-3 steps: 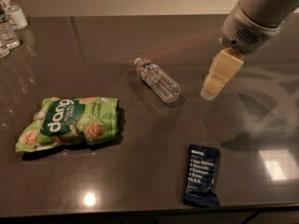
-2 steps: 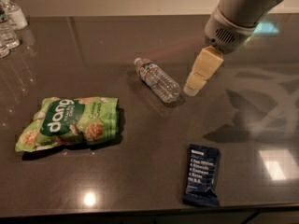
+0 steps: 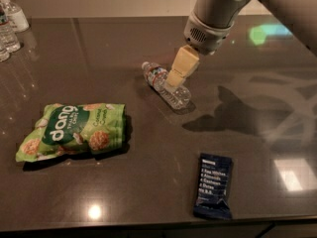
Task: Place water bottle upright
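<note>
The water bottle [image 3: 179,96] is a small clear ribbed bottle with a white cap. It lies on its side near the middle of the dark table [image 3: 148,182], cap end pointing to the back left. My gripper [image 3: 174,80] hangs from the grey arm that comes in from the upper right. Its cream-coloured tip is directly over the middle of the bottle and hides part of it. I cannot tell whether it touches the bottle.
A green snack bag [image 3: 72,130] lies at the left. A dark blue bar wrapper [image 3: 213,185] lies near the front edge at the right. Clear bottles [image 3: 7,33], one with a pump top [image 3: 14,13], stand at the back left corner.
The gripper has moved left and down, from beside the bottle's right end to over the bottle's middle. The bottle, bag and wrapper have not moved.
</note>
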Robot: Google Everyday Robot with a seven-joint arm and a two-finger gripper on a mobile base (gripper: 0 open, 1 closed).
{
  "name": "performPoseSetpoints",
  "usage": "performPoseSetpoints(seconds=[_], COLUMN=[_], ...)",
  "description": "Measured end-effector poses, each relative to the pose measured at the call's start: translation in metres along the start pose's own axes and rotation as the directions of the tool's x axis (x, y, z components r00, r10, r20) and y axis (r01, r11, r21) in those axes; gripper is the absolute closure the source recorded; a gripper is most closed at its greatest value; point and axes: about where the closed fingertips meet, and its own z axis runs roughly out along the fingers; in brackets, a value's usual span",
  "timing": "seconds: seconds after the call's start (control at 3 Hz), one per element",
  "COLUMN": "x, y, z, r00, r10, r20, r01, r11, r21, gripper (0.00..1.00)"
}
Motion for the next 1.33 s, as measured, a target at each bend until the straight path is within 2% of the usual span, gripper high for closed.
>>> performPoseSetpoints(seconds=[0.67,1.33], x=[-0.050,-0.079], y=[0.000,0.002], z=[0.037,0.076], r00=[0.996,0.990], r10=[0.059,0.081], r20=[-0.060,-0.120], r01=[-0.058,-0.080], r11=[0.9981,0.9967], r21=[0.020,0.010], gripper=[0.00,0.00])
